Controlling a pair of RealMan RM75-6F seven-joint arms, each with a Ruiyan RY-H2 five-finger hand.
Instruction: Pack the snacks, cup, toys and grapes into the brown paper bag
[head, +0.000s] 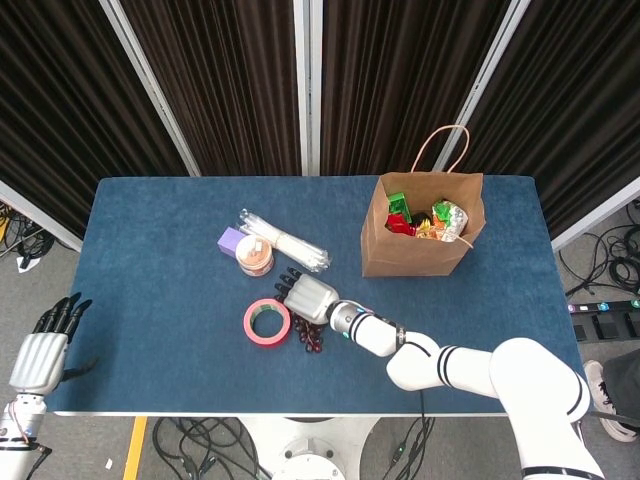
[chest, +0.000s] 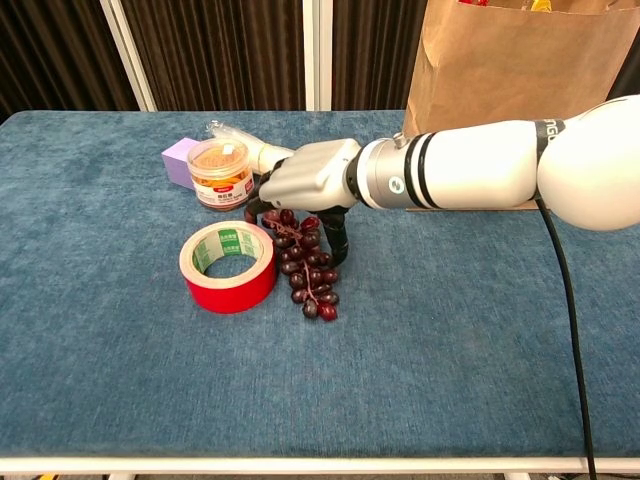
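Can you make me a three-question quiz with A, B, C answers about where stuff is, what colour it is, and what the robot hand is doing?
1. Where is the roll of tape?
A. In the bag
B. On the table beside the grapes
C. On top of the jar

2. What colour is the small box behind the jar?
A. Purple
B. Yellow
C. Green

3. What is the right hand doing?
A. Resting off the table
B. Reaching into the bag
C. Reaching over the grapes

Answers:
1. B: tape lies left of the grapes.
2. A: the box is purple.
3. C: the right hand has its fingers spread over the bunch.
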